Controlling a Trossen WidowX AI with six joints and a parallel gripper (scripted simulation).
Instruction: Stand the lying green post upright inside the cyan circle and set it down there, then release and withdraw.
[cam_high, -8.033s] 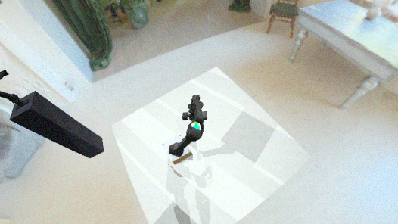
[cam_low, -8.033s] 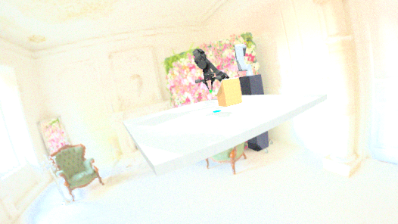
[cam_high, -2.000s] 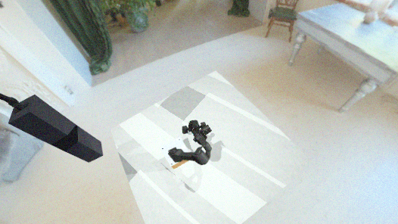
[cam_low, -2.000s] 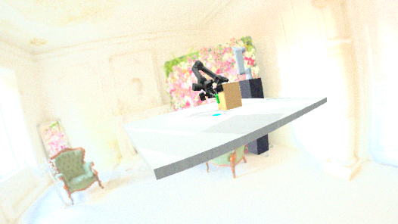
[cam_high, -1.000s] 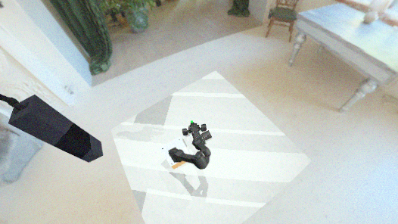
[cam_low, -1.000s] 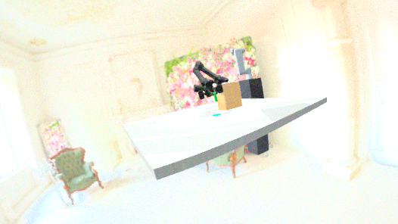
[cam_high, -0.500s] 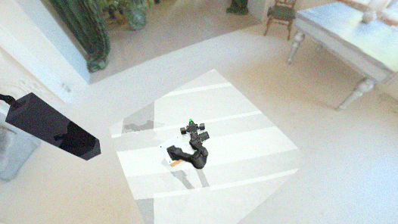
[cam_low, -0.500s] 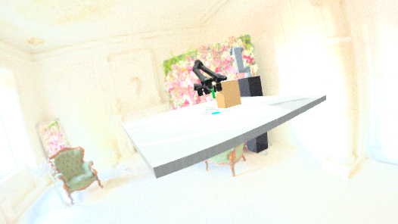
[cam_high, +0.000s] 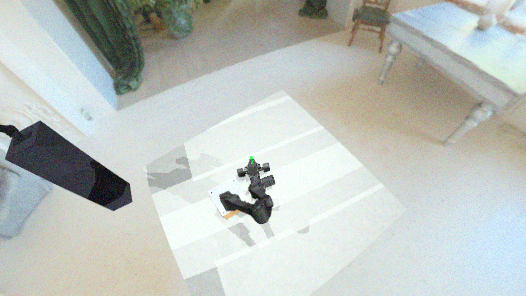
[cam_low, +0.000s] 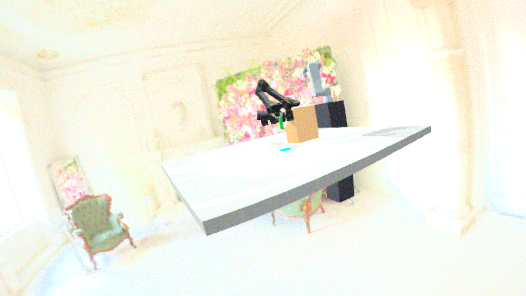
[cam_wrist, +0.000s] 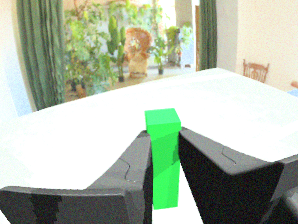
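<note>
The green post (cam_high: 251, 159) (cam_low: 281, 123) (cam_wrist: 165, 185) is held upright, or nearly so, in the air. My gripper (cam_high: 252, 162) (cam_low: 282, 116) (cam_wrist: 162, 136) is shut on its upper part, with one dark finger on each side in the wrist view. In the exterior view the post's lower end hangs clear above the table (cam_high: 320, 165) (cam_low: 225, 175) (cam_wrist: 225, 102). The cyan circle (cam_low: 285, 149) lies flat on the table, lower in that view than the post. The circle does not show in the top view or the wrist view.
A tan box (cam_high: 231, 215) (cam_low: 304, 125) with a pale top stands on the table beside the arm, close to the post in the exterior view. The table's front edge (cam_low: 280, 196) shows in that view. A dark block (cam_high: 65, 162) shows at the left of the top view.
</note>
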